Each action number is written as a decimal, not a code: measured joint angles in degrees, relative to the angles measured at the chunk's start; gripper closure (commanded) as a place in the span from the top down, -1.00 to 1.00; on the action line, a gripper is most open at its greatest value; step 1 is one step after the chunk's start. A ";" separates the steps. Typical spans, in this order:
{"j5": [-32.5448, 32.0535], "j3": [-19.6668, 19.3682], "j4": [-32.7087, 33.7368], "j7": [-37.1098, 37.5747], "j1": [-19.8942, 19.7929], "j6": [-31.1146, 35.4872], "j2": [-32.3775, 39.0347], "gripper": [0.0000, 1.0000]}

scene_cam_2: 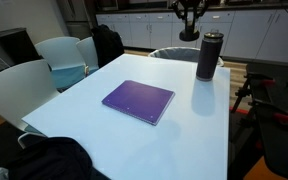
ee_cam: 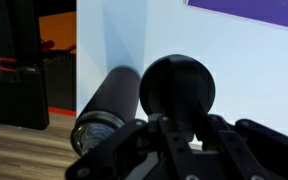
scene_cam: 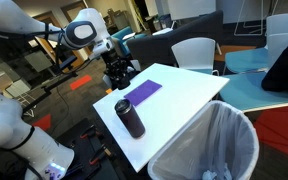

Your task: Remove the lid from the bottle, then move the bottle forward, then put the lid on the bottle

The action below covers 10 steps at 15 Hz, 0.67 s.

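Lid point(ee_cam: 177, 85) off, pinched in gripper point(ee_cam: 177, 120); bottle point(ee_cam: 109, 105) looks uncapped; next likely park lid, then move bottle forward

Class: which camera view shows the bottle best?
An exterior view: the bottle stands whole, upright, side-on, clearly outlined. In an exterior view the bottle looks smaller, seen from above. The wrist view foreshortens it, beside the lid.

Matt metal bottle point(scene_cam_2: 210, 55); glossy wht table point(scene_cam_2: 194, 130).
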 measured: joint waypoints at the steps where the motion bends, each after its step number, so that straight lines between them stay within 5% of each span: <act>1: -0.21 0.00 -0.26 2.22 -0.79 -0.45 -0.54 -0.53; 3: -0.67 0.01 -1.22 5.36 -1.48 -0.64 -1.76 -0.53; 4: -0.67 0.04 -1.57 5.72 -1.50 -0.67 -2.18 -0.88; 10: 0.73 -0.76 -1.74 6.19 -3.70 -0.64 -3.71 -0.88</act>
